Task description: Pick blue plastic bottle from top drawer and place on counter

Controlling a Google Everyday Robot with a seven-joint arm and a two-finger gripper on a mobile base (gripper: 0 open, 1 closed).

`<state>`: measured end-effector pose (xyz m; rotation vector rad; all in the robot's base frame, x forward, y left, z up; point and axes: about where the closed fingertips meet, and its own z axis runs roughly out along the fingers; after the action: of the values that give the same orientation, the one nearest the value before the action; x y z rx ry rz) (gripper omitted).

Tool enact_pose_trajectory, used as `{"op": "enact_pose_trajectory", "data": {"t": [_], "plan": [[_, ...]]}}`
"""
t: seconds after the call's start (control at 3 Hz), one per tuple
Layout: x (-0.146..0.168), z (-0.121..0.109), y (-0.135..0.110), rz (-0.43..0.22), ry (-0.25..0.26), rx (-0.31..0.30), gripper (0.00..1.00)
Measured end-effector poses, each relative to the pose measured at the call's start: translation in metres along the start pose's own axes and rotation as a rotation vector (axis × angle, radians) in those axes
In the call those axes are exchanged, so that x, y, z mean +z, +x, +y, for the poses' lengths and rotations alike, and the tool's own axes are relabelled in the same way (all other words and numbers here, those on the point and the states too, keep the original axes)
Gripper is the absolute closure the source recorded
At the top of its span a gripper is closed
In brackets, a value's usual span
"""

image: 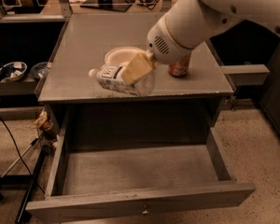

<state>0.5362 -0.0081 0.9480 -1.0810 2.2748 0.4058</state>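
The blue plastic bottle (115,77), clear with a white cap pointing left and a white label, lies sideways in my gripper (136,70). The gripper's tan fingers (134,67) are shut on its middle. The bottle hangs over the front part of the counter (84,45), close above its surface; contact cannot be told. The top drawer (135,171) stands pulled open below, its grey floor bare, a small knob on its front panel. My white arm reaches in from the upper right.
A white bowl (121,56) sits on the counter just behind the bottle. A red-orange soda can (179,67) stands to the right, partly hidden by my arm. Bowls (13,70) rest on a low shelf at left. Cables and a stand lie on the floor at left.
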Motion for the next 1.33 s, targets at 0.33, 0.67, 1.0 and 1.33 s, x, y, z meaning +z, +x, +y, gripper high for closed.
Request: {"op": "enact_pose_trajectory", "data": {"t": [0.33,0.67,1.0,1.33], "plan": [[0.015,0.005,-0.016,-0.017,-0.041,-0.018,1.0],[0.016,0.006,-0.016,-0.017,-0.043,-0.018,1.0],[0.019,0.006,-0.023,-0.014,-0.02,-0.016,1.0],[0.042,0.015,-0.068,-0.023,-0.004,-0.06,1.0]]}}
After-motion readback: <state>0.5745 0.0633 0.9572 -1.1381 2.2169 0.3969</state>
